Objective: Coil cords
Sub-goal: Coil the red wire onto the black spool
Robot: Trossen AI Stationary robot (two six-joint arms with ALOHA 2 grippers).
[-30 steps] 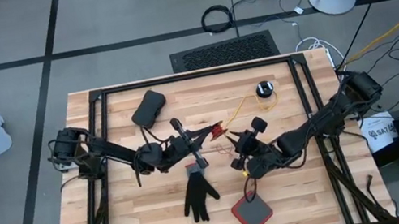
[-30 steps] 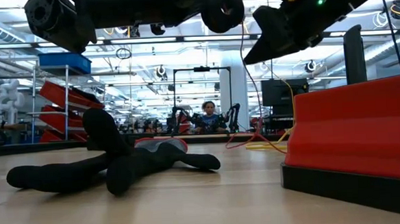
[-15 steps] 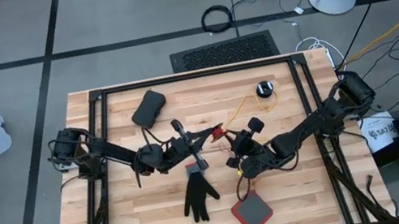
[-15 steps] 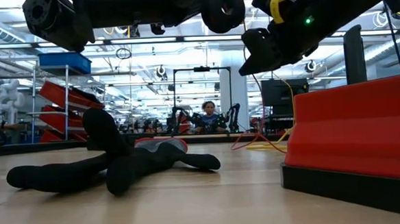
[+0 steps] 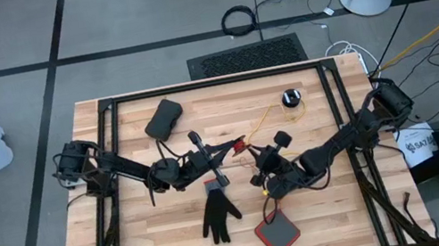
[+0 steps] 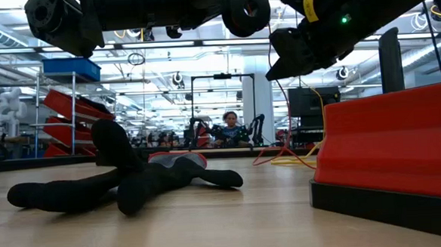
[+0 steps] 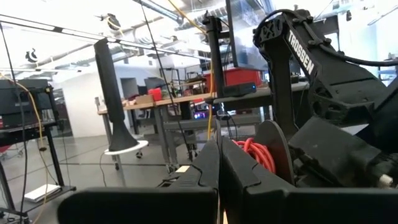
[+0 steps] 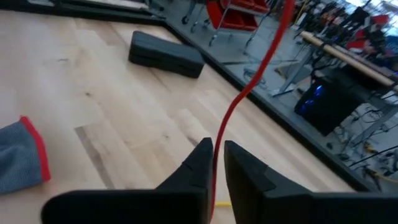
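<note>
A thin yellow cord [image 5: 266, 118] lies by a small black puck [image 5: 290, 98], which rests on the table's far right part, apart from a spool of red cord. My left gripper [image 5: 234, 147] is shut at that spool, above the table's middle; its closed fingertips show in the left wrist view [image 7: 219, 155]. My right gripper [image 5: 257, 173] is just to the near side of it, closed around a thin red strand [image 8: 249, 87]. In the low view the red strand [image 6: 272, 98] hangs down toward yellow cord loops [image 6: 292, 162] lying on the table. My left gripper holds the black-sided spool at its two fingertips. The fingers lie about level, pointing toward the table's right. The spool is lifted clear of the table, and the red strand hangs from it. My right gripper has the thin red strand [image 8: 216, 146] between its two fingers [image 8: 200, 163], which lie across it. The strand runs on past the fingertips, away from the gripper, clear of the table. How far back it reaches between the fingers does not show.
A black glove with a grey, red-edged cuff [image 5: 219, 212] lies near the middle. A red pad on a black base [image 5: 277, 233] lies at the near right. A black case [image 5: 163, 117] lies at the far left. A black frame [image 5: 212, 82] rims the table.
My right gripper has gone a little toward the table's left edge, closer to my left gripper, still closed around the red strand.
</note>
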